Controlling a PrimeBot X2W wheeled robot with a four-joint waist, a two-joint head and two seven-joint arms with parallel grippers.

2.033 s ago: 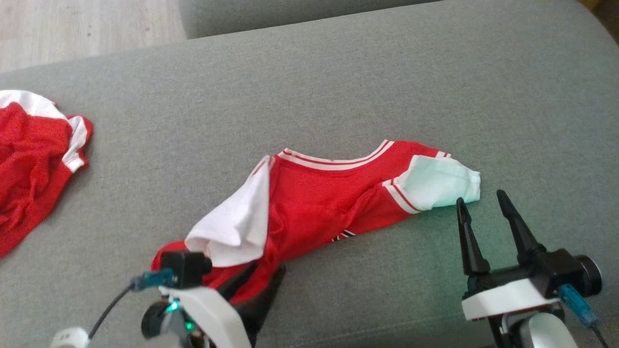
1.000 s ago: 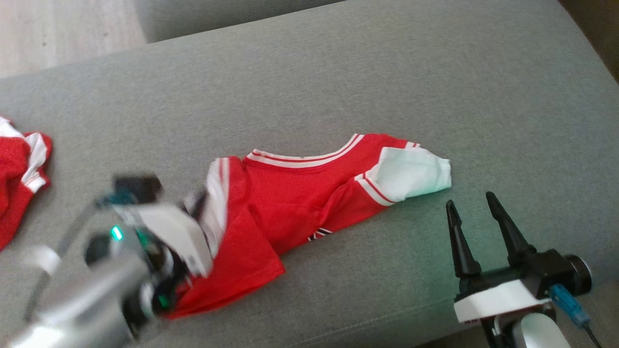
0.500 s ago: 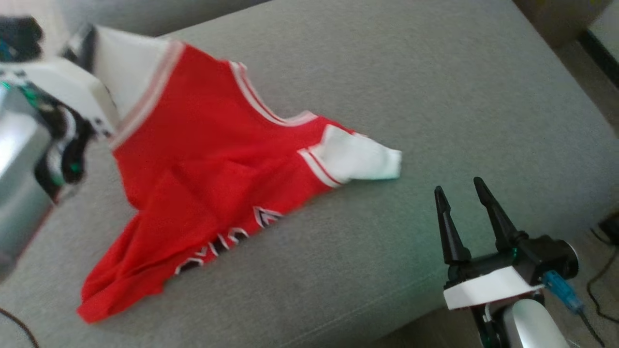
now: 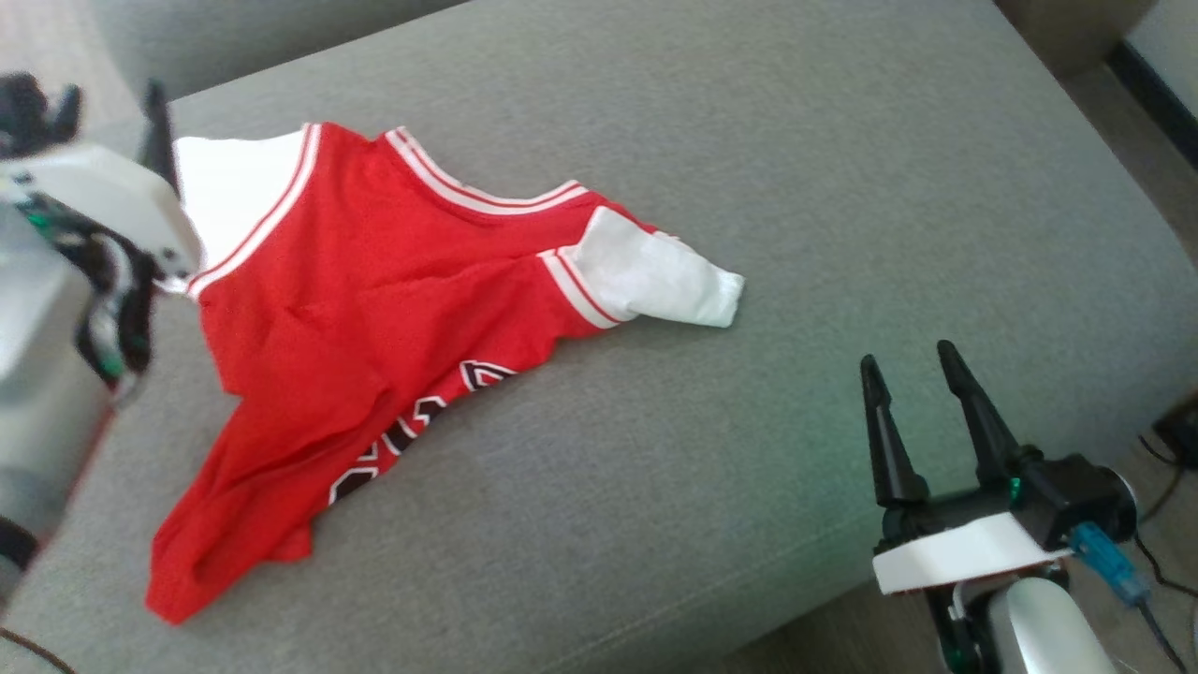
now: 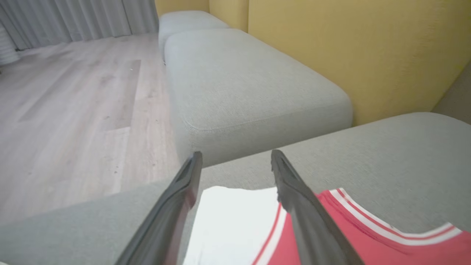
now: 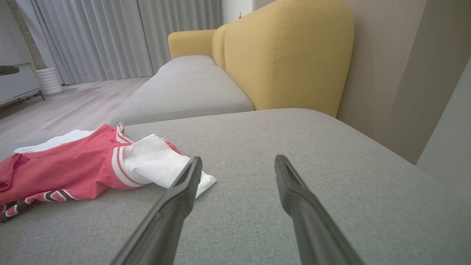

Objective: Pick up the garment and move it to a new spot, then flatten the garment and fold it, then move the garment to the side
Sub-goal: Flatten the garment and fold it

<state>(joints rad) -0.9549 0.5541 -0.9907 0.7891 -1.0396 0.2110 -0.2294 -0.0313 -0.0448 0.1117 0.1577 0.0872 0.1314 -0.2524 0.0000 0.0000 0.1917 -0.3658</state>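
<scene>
Grey sofa cushion (image 4: 796, 140): spreading across my head view, yellow backrest (image 6: 287, 55) rising beyond it in my wrist views.

Red jersey (image 4: 374, 309): lying rumpled on the cushion's left half, hem bunching at the near left, lettering partly tucked under.

Left gripper (image 5: 236, 154): hovering over the far-left white sleeve (image 5: 228, 221), jaws standing wide, gripping nothing.

Right gripper (image 4: 907, 356): waiting at the near right, equally wide, empty.

I am judging the relocation done and flattening is starting. The next move calls for the left gripper to go to the bunched hem while the right one waits.
</scene>
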